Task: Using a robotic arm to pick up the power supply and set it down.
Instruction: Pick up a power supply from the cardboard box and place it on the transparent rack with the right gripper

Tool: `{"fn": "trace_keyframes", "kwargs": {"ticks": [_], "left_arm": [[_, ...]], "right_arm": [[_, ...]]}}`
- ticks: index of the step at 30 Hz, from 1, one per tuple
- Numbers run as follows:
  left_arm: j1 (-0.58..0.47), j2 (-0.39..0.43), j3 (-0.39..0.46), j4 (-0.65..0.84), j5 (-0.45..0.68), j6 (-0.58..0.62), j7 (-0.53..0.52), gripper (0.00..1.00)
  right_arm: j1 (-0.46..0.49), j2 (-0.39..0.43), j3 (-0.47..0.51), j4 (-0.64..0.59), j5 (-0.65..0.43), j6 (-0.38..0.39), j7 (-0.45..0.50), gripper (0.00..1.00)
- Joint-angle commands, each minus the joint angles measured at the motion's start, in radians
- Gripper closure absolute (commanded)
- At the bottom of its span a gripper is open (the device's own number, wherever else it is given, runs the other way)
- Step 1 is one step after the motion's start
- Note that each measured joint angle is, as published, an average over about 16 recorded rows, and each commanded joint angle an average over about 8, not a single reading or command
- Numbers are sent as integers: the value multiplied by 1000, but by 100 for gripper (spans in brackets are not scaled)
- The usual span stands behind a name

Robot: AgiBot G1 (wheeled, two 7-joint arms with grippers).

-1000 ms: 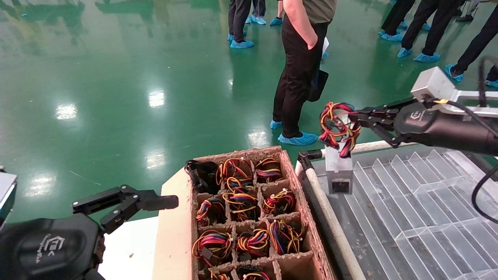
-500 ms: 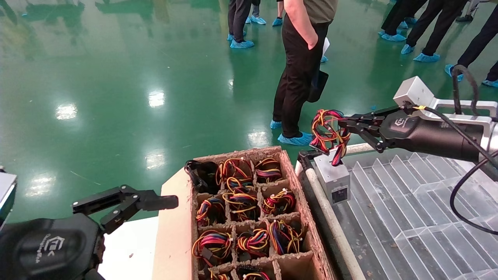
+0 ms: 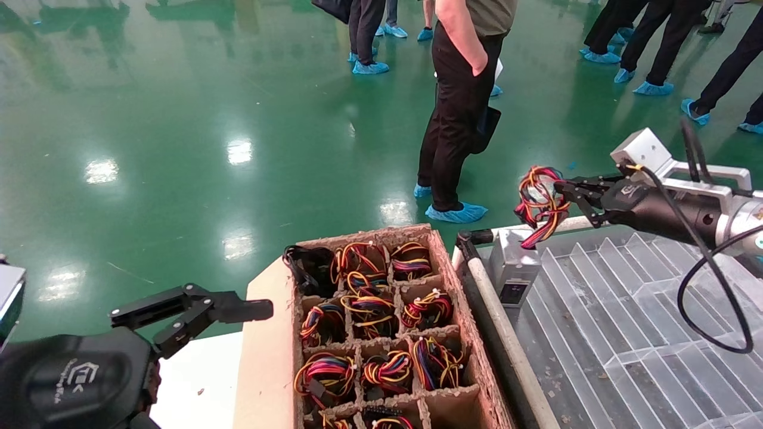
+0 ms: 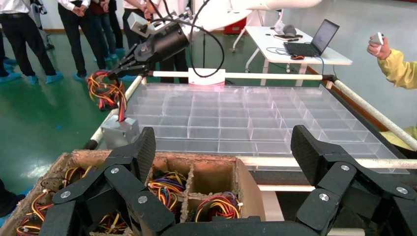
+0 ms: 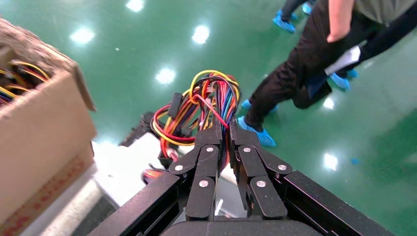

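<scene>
The power supply, a silver-grey box (image 3: 514, 268), hangs tilted from its looped bundle of red, yellow and black wires (image 3: 538, 202) at the clear tray's far-left corner. I cannot tell whether the box touches the tray. My right gripper (image 3: 560, 192) is shut on the wire bundle (image 5: 196, 108), which sticks out past the fingertips of the right gripper (image 5: 226, 130). The left wrist view shows the box (image 4: 119, 132) beside the rail. My left gripper (image 3: 191, 316) is parked low on the left and stands open, nothing between the jaws of the left gripper (image 4: 223, 147).
A cardboard box (image 3: 444, 262) with compartments holds several more wire bundles. To its right lies a clear divided tray (image 3: 626, 322) inside a white pipe rail (image 3: 506, 339). People (image 3: 459, 101) stand on the green floor behind.
My right gripper swung left with the power supply, then drew back to the right. The box now hangs more tilted at the tray's corner. The left arm has not moved.
</scene>
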Motion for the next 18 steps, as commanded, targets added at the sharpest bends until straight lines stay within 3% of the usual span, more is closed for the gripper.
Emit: {"fn": "trace_keyframes", "kwargs": {"ticks": [1,7,9,16,17,18], "left_arm": [[0,0,0,0,0,0,0,0],[0,0,0,0,0,0,0,0],[0,0,0,0,0,0,0,0],[0,0,0,0,0,0,0,0],[0,0,0,0,0,0,0,0],[0,0,0,0,0,0,0,0]], "right_arm": [[-8,-3,2,-5,3,29,-1,100],[-11,-4,5,-1,7,45,-1,100],[-9,-5,3,2,5,48,-2,94],[-8,-9,-5,7,-7,50,-7,8],[-9,-10,-6,7,-7,50,-7,0],[-9,-10,-6,6,-8,50,-7,0]]}}
